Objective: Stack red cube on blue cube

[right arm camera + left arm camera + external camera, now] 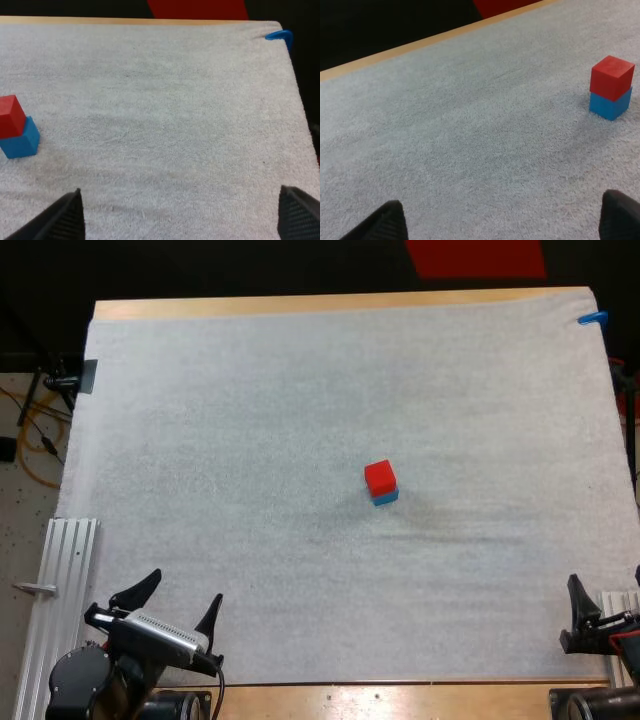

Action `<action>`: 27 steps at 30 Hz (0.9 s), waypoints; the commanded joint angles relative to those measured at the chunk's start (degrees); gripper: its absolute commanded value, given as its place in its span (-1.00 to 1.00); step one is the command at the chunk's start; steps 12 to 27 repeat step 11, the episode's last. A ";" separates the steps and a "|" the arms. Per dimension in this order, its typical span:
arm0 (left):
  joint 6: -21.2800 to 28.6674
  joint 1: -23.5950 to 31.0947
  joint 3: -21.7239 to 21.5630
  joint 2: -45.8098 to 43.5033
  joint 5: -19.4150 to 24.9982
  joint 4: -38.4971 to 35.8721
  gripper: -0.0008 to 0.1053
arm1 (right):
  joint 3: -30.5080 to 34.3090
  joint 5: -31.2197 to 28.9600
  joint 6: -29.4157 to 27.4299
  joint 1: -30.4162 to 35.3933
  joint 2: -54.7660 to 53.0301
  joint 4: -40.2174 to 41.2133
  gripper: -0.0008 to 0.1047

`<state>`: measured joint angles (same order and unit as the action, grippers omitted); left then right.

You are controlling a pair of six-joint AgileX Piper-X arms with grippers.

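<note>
Two claws sit at the near edge of the white mat (250,430), both spread and holding nothing. The left claw (175,602) is at the mat's near left corner. Its two black fingers (385,222) stand wide apart with only bare mat between them. The right claw (182,215) is at the mat's near right corner, its fingers likewise parted and clear of any object.

Ahead of both claws, the red cube (379,476) sits upright on top of the blue cube (387,497), touching it, the two forming one small stack. The stack stands on the mat a little right of its centre, well apart from either claw and somewhat nearer the right one.

The mat covers most of the wooden tabletop (300,306), which shows as a strip along the far and near sides.
</note>
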<state>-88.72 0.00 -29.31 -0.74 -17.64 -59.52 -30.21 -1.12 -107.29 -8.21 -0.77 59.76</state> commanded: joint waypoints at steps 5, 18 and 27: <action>0.17 0.00 -0.28 -7.98 0.26 0.95 0.44 | -0.10 0.04 -0.51 -0.06 -2.17 -0.46 0.45; 0.17 0.00 -0.28 -7.98 0.26 0.95 0.44 | -0.10 0.04 -0.51 -0.06 -2.17 -0.46 0.45; 0.17 0.00 -0.28 -7.98 0.26 0.95 0.44 | -0.10 0.04 -0.51 -0.06 -2.17 -0.46 0.45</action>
